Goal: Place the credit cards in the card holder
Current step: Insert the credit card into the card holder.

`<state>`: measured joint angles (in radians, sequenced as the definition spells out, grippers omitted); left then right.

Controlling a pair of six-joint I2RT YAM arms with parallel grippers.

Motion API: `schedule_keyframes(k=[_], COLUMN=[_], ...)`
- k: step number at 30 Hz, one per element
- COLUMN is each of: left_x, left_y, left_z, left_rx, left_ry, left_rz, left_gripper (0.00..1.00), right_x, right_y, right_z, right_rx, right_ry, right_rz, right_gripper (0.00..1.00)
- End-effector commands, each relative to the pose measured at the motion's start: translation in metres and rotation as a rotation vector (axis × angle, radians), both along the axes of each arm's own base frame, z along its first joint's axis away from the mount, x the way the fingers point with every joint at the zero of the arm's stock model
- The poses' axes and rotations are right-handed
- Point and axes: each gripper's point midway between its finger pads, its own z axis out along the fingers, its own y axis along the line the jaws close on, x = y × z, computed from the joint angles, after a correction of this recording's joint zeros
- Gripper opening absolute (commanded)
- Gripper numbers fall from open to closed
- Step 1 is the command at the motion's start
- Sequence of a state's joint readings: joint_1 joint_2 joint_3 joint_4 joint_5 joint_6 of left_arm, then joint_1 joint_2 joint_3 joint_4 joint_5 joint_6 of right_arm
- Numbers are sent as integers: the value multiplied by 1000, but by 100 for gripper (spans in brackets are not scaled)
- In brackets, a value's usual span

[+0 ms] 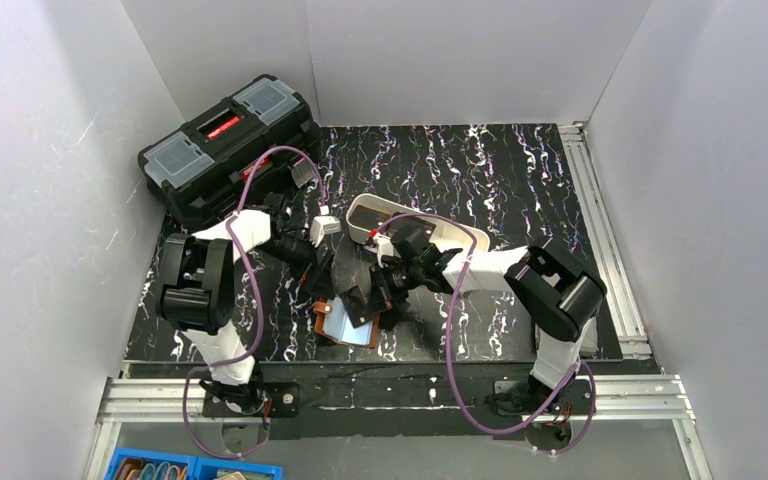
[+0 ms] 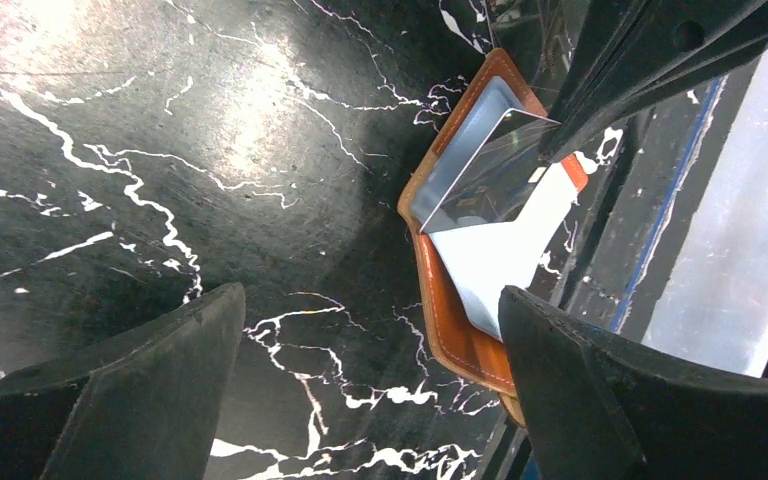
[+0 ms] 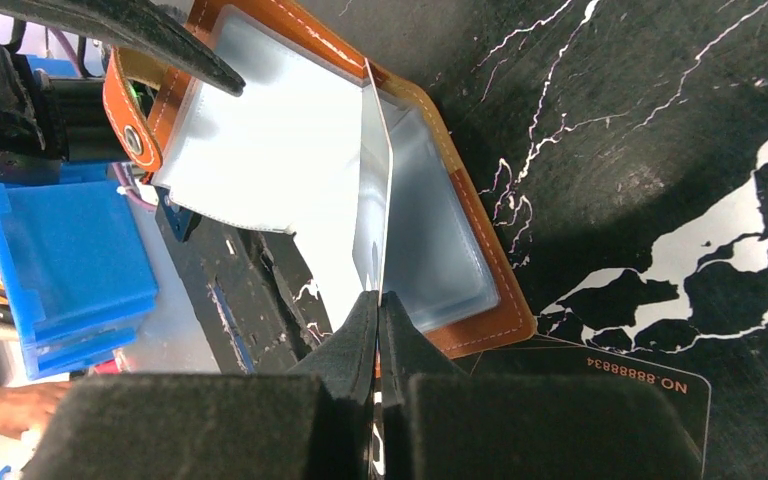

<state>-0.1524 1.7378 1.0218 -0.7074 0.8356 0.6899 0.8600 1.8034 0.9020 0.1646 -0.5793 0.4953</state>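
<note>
Brown card holder point(image 3: 430, 230) w/ blue-grey lining; table point(image 1: 480, 170) blk, white marbling; toolbox point(image 1: 225, 145) blk.

The black, white-veined table point(image 1: 520, 190) is carrying everything. The card holder point(image 3: 430, 230) is lying open on it directly beneath the right gripper point(image 3: 378, 300) and just ahead of the left gripper point(image 2: 370, 292). A dark credit card point(image 3: 620, 390) is lying flat beside the right gripper's fingers, right at the holder's corner. A black toolbox point(image 1: 225, 140) and a white tray point(image 1: 365, 215) are sitting beyond both grippers.
</note>
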Motion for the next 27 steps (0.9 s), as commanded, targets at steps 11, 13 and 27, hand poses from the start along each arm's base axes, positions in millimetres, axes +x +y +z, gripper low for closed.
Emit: schedule_keyframes(k=[11, 13, 27], left_x=[-8, -28, -98], left_y=[-40, -50, -40], left_z=[112, 117, 69], left_rx=[-146, -185, -86], left_ry=[-346, -386, -446], left_rz=[-254, -347, -773], left_gripper=[98, 98, 66], right_x=[12, 13, 13], right_y=[-3, -3, -5], right_z=[-8, -8, -10], right_rx=[-110, -116, -123], right_ry=[-32, -34, -44], right_rz=[-50, -54, -52], right_gripper=[1, 1, 1])
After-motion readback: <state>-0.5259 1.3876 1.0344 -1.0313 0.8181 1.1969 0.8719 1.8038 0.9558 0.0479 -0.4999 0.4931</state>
